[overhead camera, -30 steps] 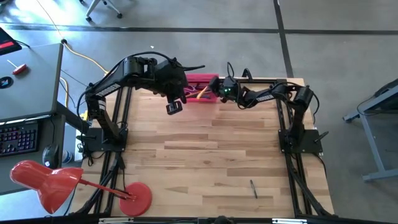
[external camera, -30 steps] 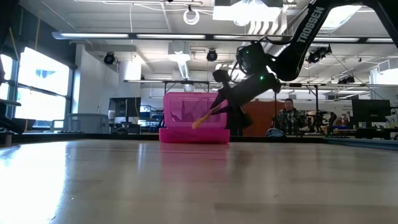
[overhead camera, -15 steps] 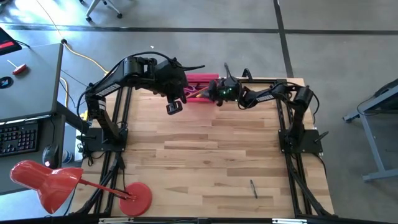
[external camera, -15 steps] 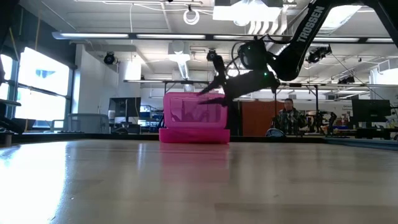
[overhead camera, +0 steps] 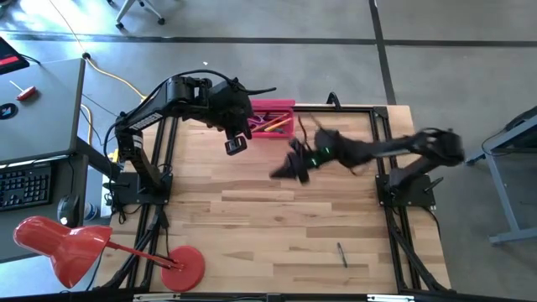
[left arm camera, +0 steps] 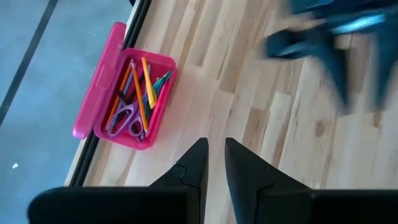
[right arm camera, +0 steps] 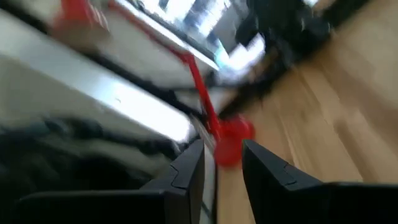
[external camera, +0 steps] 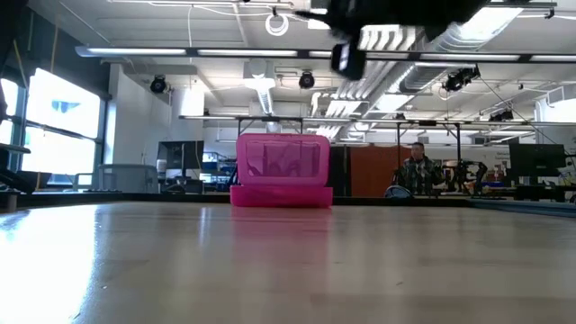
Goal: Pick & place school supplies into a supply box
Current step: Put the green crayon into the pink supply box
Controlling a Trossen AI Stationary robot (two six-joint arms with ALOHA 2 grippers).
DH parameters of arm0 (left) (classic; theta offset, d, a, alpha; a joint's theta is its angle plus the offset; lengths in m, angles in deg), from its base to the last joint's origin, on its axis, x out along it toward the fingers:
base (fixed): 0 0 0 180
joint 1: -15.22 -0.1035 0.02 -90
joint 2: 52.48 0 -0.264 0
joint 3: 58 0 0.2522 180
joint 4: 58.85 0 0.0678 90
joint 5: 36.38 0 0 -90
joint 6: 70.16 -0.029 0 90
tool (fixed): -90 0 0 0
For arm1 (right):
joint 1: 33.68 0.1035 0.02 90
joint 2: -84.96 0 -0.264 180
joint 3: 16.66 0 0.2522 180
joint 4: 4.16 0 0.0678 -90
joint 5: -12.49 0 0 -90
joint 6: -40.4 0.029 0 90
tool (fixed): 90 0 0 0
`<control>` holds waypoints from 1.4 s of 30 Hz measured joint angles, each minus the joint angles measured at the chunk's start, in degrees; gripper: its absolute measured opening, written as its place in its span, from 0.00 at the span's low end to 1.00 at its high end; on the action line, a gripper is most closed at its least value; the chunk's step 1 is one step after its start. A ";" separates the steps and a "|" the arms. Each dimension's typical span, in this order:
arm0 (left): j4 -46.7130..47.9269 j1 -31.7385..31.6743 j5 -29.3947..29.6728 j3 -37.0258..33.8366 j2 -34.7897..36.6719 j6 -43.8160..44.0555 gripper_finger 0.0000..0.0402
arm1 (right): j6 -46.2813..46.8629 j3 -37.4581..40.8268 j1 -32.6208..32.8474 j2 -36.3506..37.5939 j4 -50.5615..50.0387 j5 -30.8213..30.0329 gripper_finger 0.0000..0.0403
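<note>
Swinging over mid-table with nothing between its fingers, right gripper (overhead camera: 289,170) sits apart from the supply box (overhead camera: 271,118); most supplies are already inside.

Its fingers stand parted with a clear gap in its own wrist view, gripping nothing, and the arm is motion-blurred. Left gripper (overhead camera: 236,144) hovers just beside the box's near corner, fingers a narrow slot apart, also holding nothing. Outward: the box sits at the far table edge, lid open; inside lie purple-handled scissors (left arm camera: 126,117) and several pens and pencils (left arm camera: 143,87), orange, yellow, green. Left to do, by my judgement: one dark pen (overhead camera: 341,253) lies alone near the front right of the table (overhead camera: 277,218), well apart from both grippers. Red lamp (overhead camera: 67,246) stands at front left.
</note>
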 joint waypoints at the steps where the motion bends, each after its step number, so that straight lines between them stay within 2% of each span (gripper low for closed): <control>1: 0.00 0.00 0.01 0.00 0.00 0.20 0.21 | -1.97 0.00 3.03 2.31 -5.53 -3.32 0.21; 4: 0.00 0.00 0.16 0.00 0.01 1.12 0.21 | -5.64 0.00 13.58 8.68 -23.83 -16.36 0.21; 6: 0.00 0.01 0.20 0.00 0.00 1.17 0.21 | -3.34 0.00 21.28 11.48 -36.45 -26.50 0.21; 8: 0.00 0.00 0.20 0.00 0.00 1.25 0.21 | 4.95 0.00 28.80 13.11 -48.28 -35.92 0.21; 10: 0.00 0.00 0.22 0.00 0.00 1.81 0.21 | 16.08 0.00 35.51 13.56 -57.13 -41.53 0.21; 12: 0.00 0.01 0.23 0.00 0.00 2.87 0.21 | 27.54 0.00 41.26 13.00 -63.68 -40.70 0.21; 14: 0.00 0.01 0.22 0.00 0.00 3.43 0.21 | 38.05 0.00 45.88 10.89 -67.91 -35.75 0.21; 18: -0.13 0.02 0.20 0.00 0.00 4.54 0.21 | 48.14 0.00 51.05 4.78 -69.77 -26.03 0.21; 21: -0.92 0.00 0.22 0.00 0.00 5.68 0.21 | 49.89 0.00 51.99 0.08 -68.59 -21.07 0.21; 23: -1.73 0.01 0.23 0.00 0.01 5.89 0.21 | 49.93 0.00 51.93 -2.17 -68.12 -20.23 0.21; 27: -4.10 0.00 0.00 0.00 0.00 5.89 0.21 | 50.37 0.07 51.38 -4.37 -65.34 -20.74 0.21; 32: -4.73 0.01 0.04 0.00 0.00 5.81 0.21 | 51.78 0.04 50.79 -6.16 -62.55 -24.40 0.21; 37: -4.68 0.02 0.24 0.00 0.00 5.70 0.21 | 51.58 0.04 50.30 -8.98 -61.98 -22.37 0.21; 42: -4.61 0.01 0.40 0.00 0.00 4.73 0.21 | 51.34 0.02 50.30 -11.91 -56.37 -21.44 0.21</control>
